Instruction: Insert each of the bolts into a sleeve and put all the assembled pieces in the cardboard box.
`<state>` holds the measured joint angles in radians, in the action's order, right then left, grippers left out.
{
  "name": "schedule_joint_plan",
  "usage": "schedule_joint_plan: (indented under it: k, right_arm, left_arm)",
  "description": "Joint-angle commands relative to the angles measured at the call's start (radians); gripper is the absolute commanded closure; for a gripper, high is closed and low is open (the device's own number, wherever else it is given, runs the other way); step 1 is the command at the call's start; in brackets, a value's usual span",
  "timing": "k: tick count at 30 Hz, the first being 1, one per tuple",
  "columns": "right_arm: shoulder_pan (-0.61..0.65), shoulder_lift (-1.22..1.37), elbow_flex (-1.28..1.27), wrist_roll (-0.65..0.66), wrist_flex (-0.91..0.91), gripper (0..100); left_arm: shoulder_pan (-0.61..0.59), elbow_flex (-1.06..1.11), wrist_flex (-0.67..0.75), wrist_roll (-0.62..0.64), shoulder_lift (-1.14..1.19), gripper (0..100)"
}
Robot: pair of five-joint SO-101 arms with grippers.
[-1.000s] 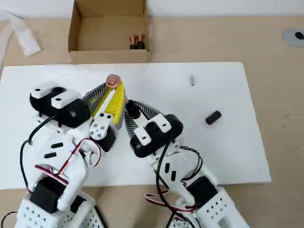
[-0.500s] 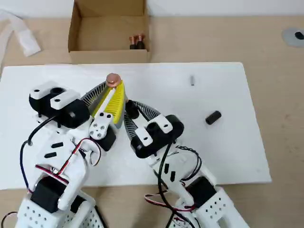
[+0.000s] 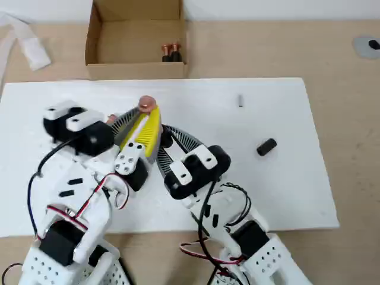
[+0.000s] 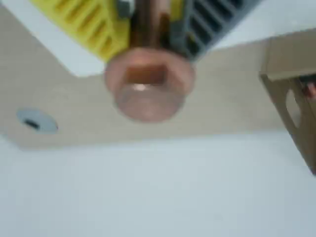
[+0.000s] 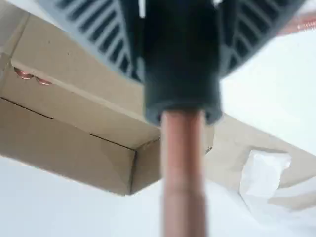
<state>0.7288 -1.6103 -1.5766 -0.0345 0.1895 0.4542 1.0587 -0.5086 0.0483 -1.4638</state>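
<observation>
My left gripper (image 3: pixel 142 113), with one yellow and one grey finger, is shut on a copper bolt (image 3: pixel 146 104) above the white mat (image 3: pixel 273 196). In the left wrist view the bolt's round head (image 4: pixel 149 86) juts past the fingertips. My right gripper (image 3: pixel 164 135) meets it from the side, shut on a black sleeve (image 3: pixel 167 139). In the right wrist view a copper shaft (image 5: pixel 182 173) sticks out of the sleeve (image 5: pixel 181 84). I cannot tell whether this shaft is the left gripper's bolt. The cardboard box (image 3: pixel 136 70) stands behind the mat with two assembled pieces (image 3: pixel 171 52) in it.
A loose black sleeve (image 3: pixel 266 146) lies on the mat's right side and a small grey piece (image 3: pixel 240 101) farther back. A copper bit (image 3: pixel 110 119) shows beside the left gripper. Crumpled white plastic (image 3: pixel 27 44) lies left of the box.
The left arm has shifted slightly right and turned at the wrist, carrying the bolt head with it. The copper bit beside it has come into view. The right arm has barely moved.
</observation>
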Motion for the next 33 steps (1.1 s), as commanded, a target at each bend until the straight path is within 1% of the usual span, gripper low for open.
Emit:
schedule_joint_plan:
  k: [1, 4, 7, 10, 15, 19, 22, 27, 30, 33]
  right_arm:
    - [0.012, -0.015, 0.005, -0.005, -0.026, 98.8]
    - [0.010, -0.015, 0.007, -0.003, -0.026, 98.8]
    - [0.010, -0.015, 0.007, -0.003, -0.026, 98.8]
    - [0.010, -0.015, 0.007, -0.002, -0.026, 98.8]
    - [0.010, -0.015, 0.008, 0.000, -0.026, 98.8]
    - [0.010, -0.015, 0.010, 0.000, -0.026, 98.8]
    - [0.010, -0.013, 0.008, 0.000, -0.025, 98.8]
    - [0.008, -0.005, 0.012, 0.000, -0.025, 98.8]
    - [0.008, -0.002, 0.018, 0.000, -0.023, 98.8]
    - [-0.030, 0.024, 0.077, 0.000, 0.005, 98.8]
  left_arm:
    - [0.012, -0.037, 0.000, -0.002, -0.004, 99]
    - [0.017, -0.035, -0.008, -0.002, -0.004, 99]
    - [0.018, -0.043, -0.060, -0.005, -0.004, 99]
    - [0.018, -0.058, -0.127, -0.003, -0.004, 95]
    - [0.017, -0.064, -0.143, 0.003, -0.005, 92]
    - [0.017, -0.094, -0.204, 0.077, -0.005, 89]
    - [0.014, -0.121, -0.258, 0.101, -0.004, 87]
    - [0.009, -0.172, -0.316, 0.101, -0.004, 86]
    - [0.009, -0.203, -0.327, 0.097, -0.004, 86]
    - [-0.011, -0.235, -0.321, 0.084, -0.002, 88]
